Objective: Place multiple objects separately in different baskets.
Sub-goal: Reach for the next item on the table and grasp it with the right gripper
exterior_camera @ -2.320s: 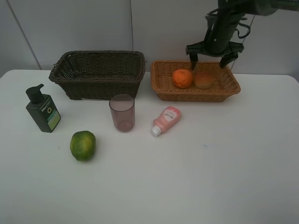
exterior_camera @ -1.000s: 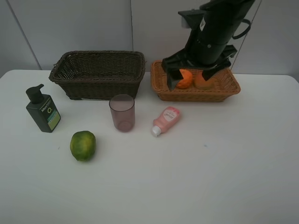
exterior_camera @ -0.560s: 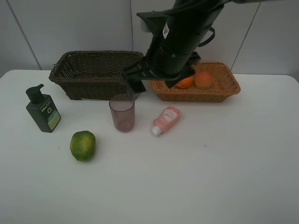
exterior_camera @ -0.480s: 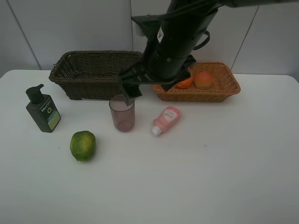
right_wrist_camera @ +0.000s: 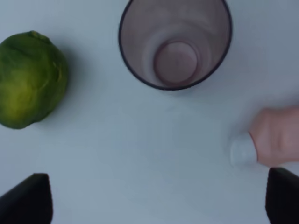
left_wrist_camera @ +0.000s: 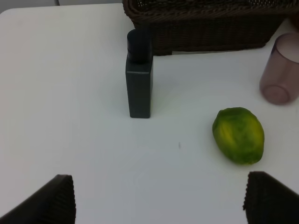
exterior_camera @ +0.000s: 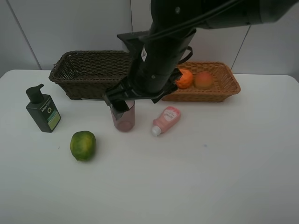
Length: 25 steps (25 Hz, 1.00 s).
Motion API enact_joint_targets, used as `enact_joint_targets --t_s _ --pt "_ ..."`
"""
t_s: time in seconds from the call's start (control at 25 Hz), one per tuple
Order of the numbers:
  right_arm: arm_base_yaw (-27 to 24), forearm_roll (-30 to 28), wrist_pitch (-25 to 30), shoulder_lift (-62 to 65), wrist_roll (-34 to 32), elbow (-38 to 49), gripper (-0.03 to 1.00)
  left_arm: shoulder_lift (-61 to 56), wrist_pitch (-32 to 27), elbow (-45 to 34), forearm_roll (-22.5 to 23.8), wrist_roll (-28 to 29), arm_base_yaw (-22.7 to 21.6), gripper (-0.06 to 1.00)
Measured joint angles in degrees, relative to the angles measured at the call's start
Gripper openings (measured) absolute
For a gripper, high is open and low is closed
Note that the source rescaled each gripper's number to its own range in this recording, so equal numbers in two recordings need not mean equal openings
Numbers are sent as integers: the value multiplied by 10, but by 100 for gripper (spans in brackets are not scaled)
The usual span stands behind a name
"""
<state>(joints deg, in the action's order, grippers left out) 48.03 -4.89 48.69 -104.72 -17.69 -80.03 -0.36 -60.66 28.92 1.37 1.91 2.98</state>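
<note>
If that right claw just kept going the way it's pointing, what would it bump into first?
Most likely the bare white table, beside the mauve cup, between the green citrus and the pink tube. The right gripper points downward, jaws open; depth is unclear, so it might graze the cup's rim.

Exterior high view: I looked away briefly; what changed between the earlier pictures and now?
The right arm's open claw swung from over the light tan wicker basket leftward to above the translucent mauve cup. Nothing was grasped or released. The orange and peach-like fruit in it, the pink tube, green citrus, dark green pump bottle and dark brown wicker basket stayed put.
</note>
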Motion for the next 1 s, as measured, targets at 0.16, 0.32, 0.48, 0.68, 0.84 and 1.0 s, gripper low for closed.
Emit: enact_joint_targets --t_s 0.16,0.32,0.48,0.68,0.84,1.0 --pt "-26 -1 1 0 -21 2 99 0 0 0 0 0 0 94" --pt "-60 7 -35 0 -87 36 99 0 0 0 0 0 0 94" --pt "-104 6 -80 -4 -190 78 99 0 0 0 0 0 0 94" --pt "-131 -2 -111 -27 -297 80 99 0 0 0 0 0 0 94" --pt "-146 -2 -112 -59 -359 76 99 0 0 0 0 0 0 94" --pt "-148 -14 -88 -102 -379 29 99 0 0 0 0 0 0 94"
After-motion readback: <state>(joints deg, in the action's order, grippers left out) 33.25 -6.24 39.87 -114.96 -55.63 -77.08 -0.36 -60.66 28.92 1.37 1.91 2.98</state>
